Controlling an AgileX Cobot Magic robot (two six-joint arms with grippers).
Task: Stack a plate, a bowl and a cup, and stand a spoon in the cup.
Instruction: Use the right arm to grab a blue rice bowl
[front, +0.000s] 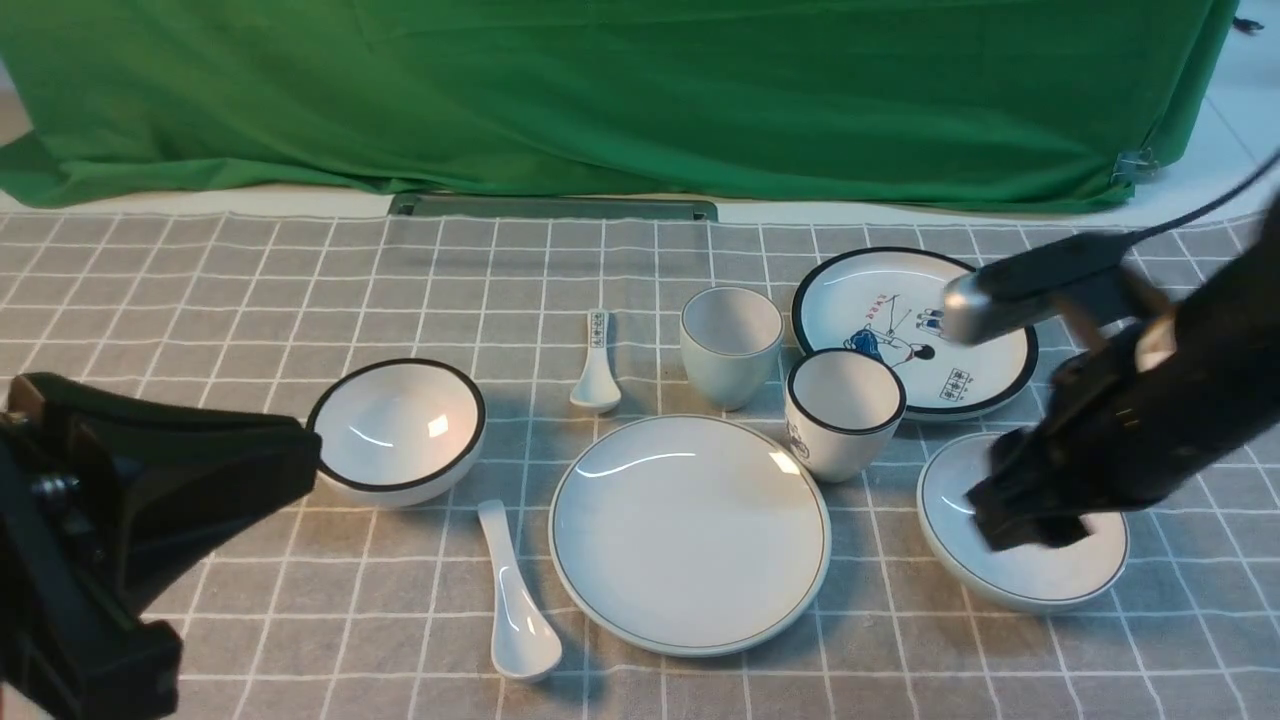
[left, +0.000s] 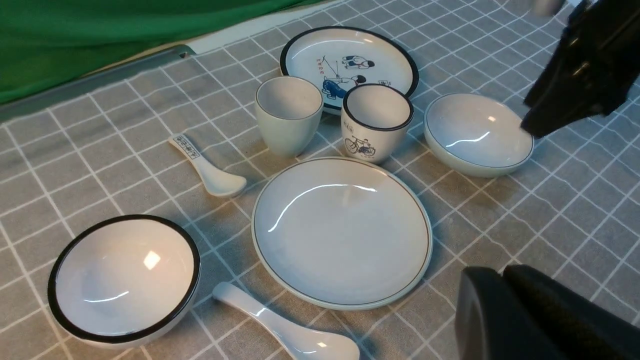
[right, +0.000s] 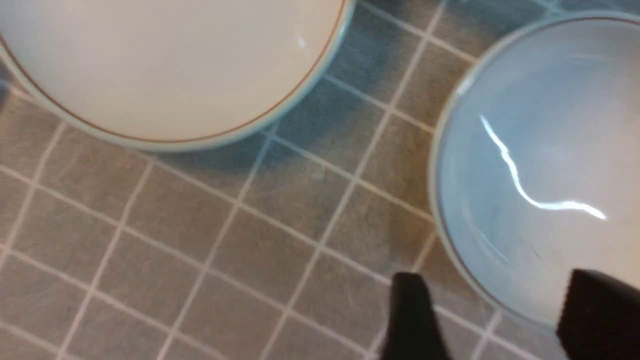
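The plate (front: 690, 535) lies flat at the table's middle front; it also shows in the left wrist view (left: 342, 230) and the right wrist view (right: 175, 60). The bowl (front: 1040, 580) sits right of it, also seen in the left wrist view (left: 475, 130). My right gripper (front: 1030, 520) is open just above the bowl's near-left rim (right: 530, 150); one fingertip (right: 410, 315) is outside, the other over the inside. The cup (front: 730, 345) stands behind the plate. The spoon (front: 515, 600) lies left of the plate. My left gripper (front: 310, 465) is shut and empty at the far left (left: 502, 272).
A black-rimmed bowl (front: 398, 430) sits at the left, a small marked spoon (front: 596, 365) behind it. A black-rimmed printed cup (front: 843, 410) stands between the plate and bowl, touching neither. A cartoon plate (front: 880, 300) lies behind it. Green cloth hangs at the back.
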